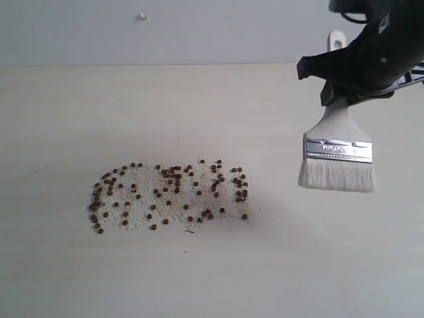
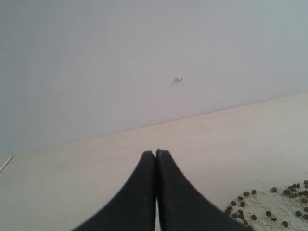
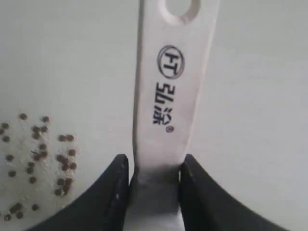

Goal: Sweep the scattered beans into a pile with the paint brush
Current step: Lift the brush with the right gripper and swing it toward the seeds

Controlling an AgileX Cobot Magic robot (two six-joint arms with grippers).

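The right claw (image 3: 155, 168) is clamped on the brush (image 1: 338, 159) handle, bristles down, to the right of the beans (image 1: 169, 192), which lie spread wide mid-table. Sweeping looks not yet begun; next, lower the bristles and drag left. The left claw (image 2: 156, 159) is closed, empty.

This looks to me like a robotics lab or test bench, not a home. A plain pale wood-grain desk (image 1: 66, 278) runs to a blank grey-white wall (image 1: 199, 33) at the far side, with one small white nub (image 1: 142, 16) on it. On the right a black robot arm (image 1: 377, 46) hangs over the desk, its hand (image 1: 341, 99) clamped on a paint brush (image 1: 336, 159). Reddish-brown beans (image 1: 173, 177) and whitish crumbs (image 1: 149, 182) lie straight on the desk top, left of the brush. The light is flat and even.
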